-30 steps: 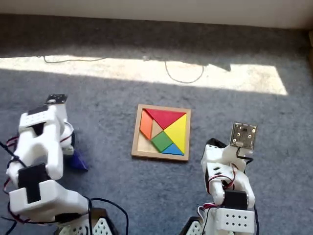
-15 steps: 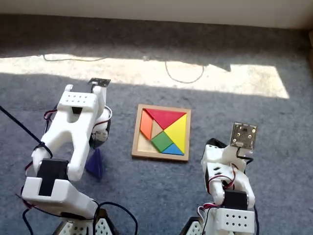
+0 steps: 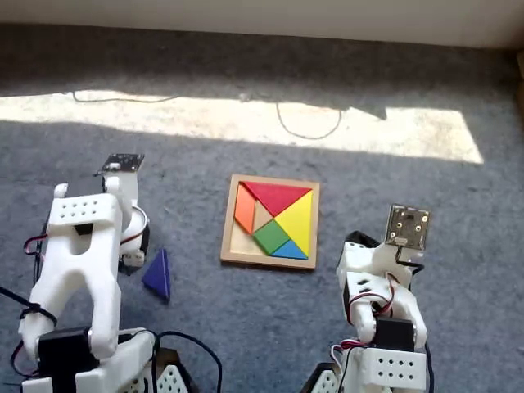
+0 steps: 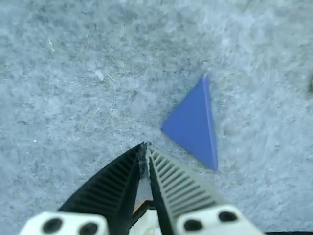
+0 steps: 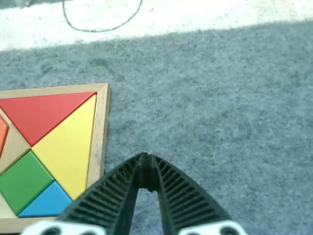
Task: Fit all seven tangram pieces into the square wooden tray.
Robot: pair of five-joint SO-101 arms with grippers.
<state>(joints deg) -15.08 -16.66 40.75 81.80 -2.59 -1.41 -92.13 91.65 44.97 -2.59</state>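
The square wooden tray lies mid-carpet and holds a red triangle, a yellow triangle, a green square, a light blue triangle and an orange piece, with bare wood patches between them. A dark blue triangle lies flat on the carpet left of the tray. My left gripper is shut and empty, its tips just short of the blue triangle. My right gripper is shut and empty over carpet beside the tray's rim.
Grey carpet runs all round the tray. A thin cable loops across the sunlit strip behind it. The left arm stands left of the blue triangle, and the right arm stands right of the tray's near corner.
The left arm swung right toward the tray, then drew back left. The blue triangle shifted slightly right and turned, and now lies free of the arm. The right arm kept still.
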